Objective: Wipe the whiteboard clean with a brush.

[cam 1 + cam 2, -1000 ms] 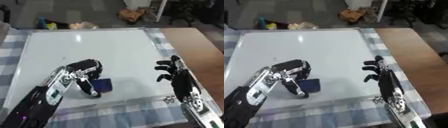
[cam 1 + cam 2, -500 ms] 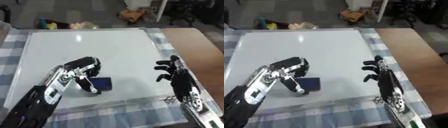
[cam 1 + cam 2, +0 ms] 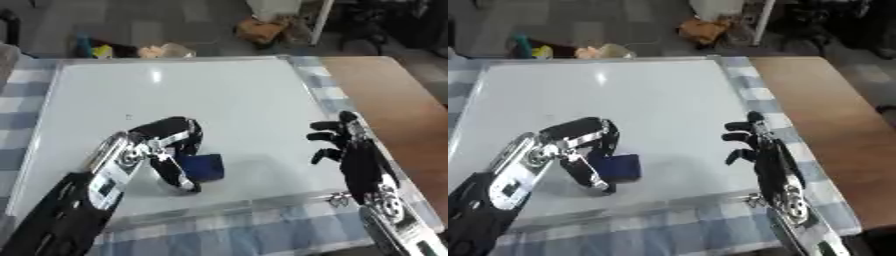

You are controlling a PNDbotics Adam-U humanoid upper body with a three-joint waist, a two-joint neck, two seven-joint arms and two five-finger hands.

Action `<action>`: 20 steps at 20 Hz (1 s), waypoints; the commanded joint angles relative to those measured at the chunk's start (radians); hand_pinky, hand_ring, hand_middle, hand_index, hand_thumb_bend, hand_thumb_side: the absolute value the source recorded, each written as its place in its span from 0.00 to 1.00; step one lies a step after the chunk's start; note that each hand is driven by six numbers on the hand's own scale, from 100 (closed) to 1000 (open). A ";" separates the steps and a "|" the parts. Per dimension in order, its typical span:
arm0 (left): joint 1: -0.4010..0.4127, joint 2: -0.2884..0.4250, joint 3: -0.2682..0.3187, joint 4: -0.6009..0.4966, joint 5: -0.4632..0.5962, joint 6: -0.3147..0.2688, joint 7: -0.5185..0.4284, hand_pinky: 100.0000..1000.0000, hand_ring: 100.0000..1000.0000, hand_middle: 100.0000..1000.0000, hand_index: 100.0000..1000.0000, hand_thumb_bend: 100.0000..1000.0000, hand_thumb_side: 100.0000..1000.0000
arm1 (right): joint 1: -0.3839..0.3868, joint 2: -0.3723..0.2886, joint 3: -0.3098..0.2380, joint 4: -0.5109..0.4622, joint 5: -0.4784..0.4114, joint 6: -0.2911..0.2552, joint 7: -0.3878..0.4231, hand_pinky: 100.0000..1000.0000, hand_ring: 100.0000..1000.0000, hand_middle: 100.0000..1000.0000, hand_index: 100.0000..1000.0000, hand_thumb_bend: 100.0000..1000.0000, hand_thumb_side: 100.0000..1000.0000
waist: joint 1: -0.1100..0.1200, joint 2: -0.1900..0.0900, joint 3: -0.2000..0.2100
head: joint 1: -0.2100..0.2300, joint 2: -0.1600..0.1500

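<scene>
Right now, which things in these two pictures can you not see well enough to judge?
- Blue brush: the left hand curls over it in both views, so its underside and contact with the whiteboard are hidden.
- Small dark speck on the board, left eye view: too small to identify.
- Right hand: its palm side is turned away.
- Coloured items beyond the board's far edge: blurred.

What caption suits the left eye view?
Left hand curls its fingers around a blue eraser on the whiteboard.
</scene>
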 commanded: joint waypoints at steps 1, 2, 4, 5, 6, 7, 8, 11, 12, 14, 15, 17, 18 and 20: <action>-0.015 0.006 0.002 -0.006 0.000 -0.003 -0.003 0.33 0.35 0.32 0.00 0.64 0.00 | -0.007 -0.008 -0.005 -0.017 0.005 0.000 0.003 0.31 0.66 0.66 0.62 0.00 1.00 | 0.001 -0.010 -0.003 | -0.004 0.002; -0.015 0.005 0.002 -0.005 -0.001 -0.003 -0.002 0.32 0.34 0.31 0.00 0.64 0.00 | -0.007 -0.007 -0.005 -0.017 0.005 0.000 0.003 0.31 0.66 0.66 0.62 0.00 1.00 | 0.000 -0.009 -0.003 | -0.005 0.002; -0.014 0.004 0.001 -0.002 -0.002 -0.003 -0.001 0.31 0.33 0.30 0.00 0.64 0.00 | -0.007 -0.007 -0.005 -0.017 0.005 -0.001 0.003 0.31 0.66 0.66 0.62 0.00 1.00 | 0.000 -0.009 -0.004 | -0.006 0.002; -0.014 0.003 0.000 -0.001 -0.003 -0.004 0.000 0.31 0.32 0.29 0.00 0.64 0.00 | -0.006 -0.007 -0.005 -0.017 0.005 0.000 0.003 0.31 0.66 0.66 0.62 0.00 1.00 | 0.000 -0.009 -0.005 | -0.007 0.002; -0.014 0.003 -0.001 0.000 -0.004 -0.005 -0.001 0.31 0.32 0.29 0.00 0.64 0.00 | -0.006 -0.007 -0.005 -0.017 0.005 0.000 0.003 0.31 0.66 0.66 0.62 0.00 1.00 | 0.000 -0.009 -0.005 | -0.007 0.002; -0.014 0.002 -0.001 0.001 -0.004 -0.005 -0.001 0.30 0.31 0.28 0.00 0.64 0.00 | -0.006 -0.007 -0.005 -0.018 0.005 0.000 0.003 0.31 0.66 0.66 0.62 0.00 1.00 | 0.000 -0.009 -0.005 | -0.007 0.003; -0.014 0.002 -0.002 0.001 -0.005 -0.006 0.000 0.29 0.30 0.27 0.00 0.64 0.00 | -0.006 -0.007 -0.005 -0.018 0.004 0.000 0.003 0.31 0.66 0.66 0.62 0.00 1.00 | -0.001 -0.009 -0.006 | -0.007 0.003; -0.014 0.001 -0.001 0.001 -0.006 -0.006 0.001 0.28 0.28 0.25 0.00 0.64 0.00 | -0.006 -0.007 -0.005 -0.018 0.004 0.000 0.003 0.31 0.66 0.66 0.62 0.00 1.00 | -0.001 -0.009 -0.006 | -0.008 0.003; -0.014 0.001 -0.001 0.001 -0.005 -0.006 0.002 0.27 0.27 0.24 0.00 0.64 0.00 | -0.006 -0.007 -0.005 -0.018 0.004 0.000 0.003 0.31 0.66 0.66 0.62 0.00 1.00 | -0.001 -0.009 -0.006 | -0.008 0.002; -0.014 0.001 -0.001 0.001 -0.004 -0.005 0.003 0.26 0.26 0.22 0.00 0.63 0.00 | -0.006 -0.007 -0.005 -0.018 0.004 0.000 0.003 0.31 0.66 0.66 0.62 0.00 1.00 | -0.001 -0.009 -0.006 | -0.009 0.003; -0.014 0.000 -0.001 0.001 -0.003 -0.005 0.003 0.25 0.26 0.22 0.00 0.63 0.00 | -0.006 -0.007 -0.005 -0.018 0.004 0.000 0.003 0.31 0.66 0.66 0.62 0.00 1.00 | -0.001 -0.009 -0.006 | -0.010 0.003; -0.014 0.000 -0.001 0.002 0.000 -0.005 0.004 0.25 0.26 0.22 0.00 0.63 0.00 | -0.006 -0.007 -0.005 -0.018 0.004 0.000 0.003 0.31 0.66 0.66 0.62 0.00 1.00 | -0.001 -0.009 -0.006 | -0.010 0.003; -0.014 0.000 -0.001 0.002 0.001 -0.005 0.004 0.26 0.26 0.22 0.00 0.63 0.00 | -0.006 -0.007 -0.005 -0.018 0.004 0.000 0.003 0.31 0.66 0.66 0.62 0.00 1.00 | -0.001 -0.008 -0.006 | -0.011 0.003; -0.014 -0.001 -0.001 0.002 0.004 -0.005 0.003 0.26 0.27 0.23 0.00 0.63 0.00 | -0.006 -0.007 -0.005 -0.017 0.004 0.000 0.003 0.31 0.66 0.66 0.62 0.00 1.00 | -0.001 -0.008 -0.006 | -0.011 0.003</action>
